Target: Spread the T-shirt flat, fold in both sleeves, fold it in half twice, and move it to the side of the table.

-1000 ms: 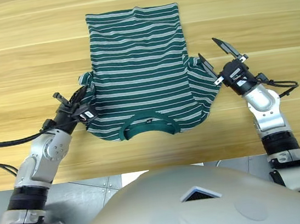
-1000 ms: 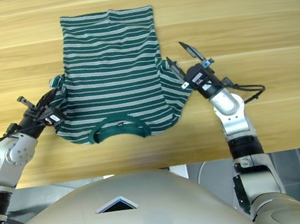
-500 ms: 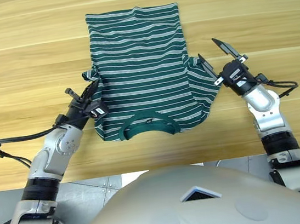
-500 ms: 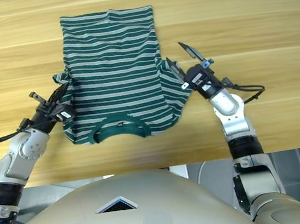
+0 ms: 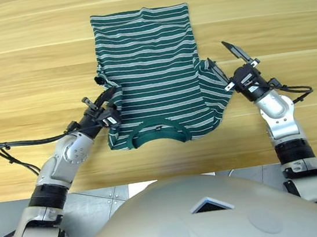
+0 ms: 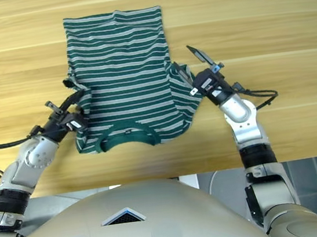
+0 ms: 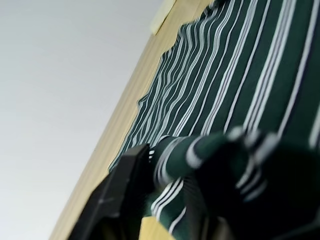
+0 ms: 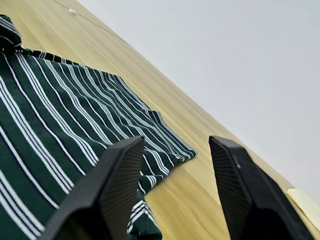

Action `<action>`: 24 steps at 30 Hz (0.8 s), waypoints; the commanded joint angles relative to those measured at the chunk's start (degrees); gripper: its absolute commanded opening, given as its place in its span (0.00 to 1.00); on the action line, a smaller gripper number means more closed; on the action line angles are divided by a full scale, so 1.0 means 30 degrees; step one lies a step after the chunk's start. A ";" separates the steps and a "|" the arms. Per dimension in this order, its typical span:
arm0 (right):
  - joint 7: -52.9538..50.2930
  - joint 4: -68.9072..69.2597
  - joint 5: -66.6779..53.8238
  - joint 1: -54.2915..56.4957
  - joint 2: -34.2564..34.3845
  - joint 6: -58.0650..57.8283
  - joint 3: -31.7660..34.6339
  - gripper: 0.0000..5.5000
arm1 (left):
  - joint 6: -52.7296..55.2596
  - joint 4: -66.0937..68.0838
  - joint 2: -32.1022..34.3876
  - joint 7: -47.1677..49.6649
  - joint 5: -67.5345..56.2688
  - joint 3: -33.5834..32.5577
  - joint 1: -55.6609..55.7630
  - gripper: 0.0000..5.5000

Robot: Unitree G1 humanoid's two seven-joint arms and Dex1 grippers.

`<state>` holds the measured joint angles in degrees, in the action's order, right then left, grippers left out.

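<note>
left gripper [image 5: 102, 99] pinches the t-shirt's [image 5: 146, 50] sleeve [image 5: 109, 88] over its body; right gripper [image 5: 216, 53] gapes wide beside the other sleeve [image 5: 215, 84] on the table [image 5: 23, 66].

No text, number or sign can be read. The small tag [image 5: 156, 128] inside the collar of the T-shirt [image 5: 147, 55] and the pale sticker [image 5: 111, 120] on the left end effector [image 5: 100, 96] are too small to make out.

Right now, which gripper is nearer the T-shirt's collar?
Left. The left gripper pinches the sleeve beside the collar; the right gripper sits open farther out by the other sleeve.
</note>
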<state>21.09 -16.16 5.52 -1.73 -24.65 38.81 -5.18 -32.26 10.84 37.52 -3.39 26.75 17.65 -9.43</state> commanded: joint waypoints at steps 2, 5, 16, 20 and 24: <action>0.0191 0.0076 -0.0114 0.0302 0.0053 -0.0175 -0.0060 0.43 | -0.0308 0.2090 -0.0146 -0.2084 0.0218 0.1763 -0.1675 0.34; 0.0262 0.0174 -0.0126 0.0270 0.0066 -0.0201 -0.0101 0.43 | -0.0785 0.2590 -0.0168 -0.2137 -0.0180 0.1844 -0.1656 0.45; 0.0306 0.0422 -0.0073 0.0134 0.0246 -0.0258 -0.0202 0.43 | -0.3401 0.1775 0.0304 -0.1869 -0.3098 0.0539 -0.2325 0.60; 0.0263 0.0463 -0.0034 0.0168 0.0303 -0.0312 -0.0256 0.43 | -0.4991 0.0285 -0.0128 -0.2664 -0.6580 -0.0164 -0.2881 0.60; 0.0218 0.0451 -0.0021 0.0180 0.0327 -0.0335 -0.0280 0.43 | -0.5523 0.0199 -0.0359 -0.4221 -0.8698 -0.0222 -0.3229 0.60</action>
<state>21.36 -15.38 5.59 -1.74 -23.63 38.56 -6.01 -48.32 11.76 36.61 -13.75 2.79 17.34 -18.48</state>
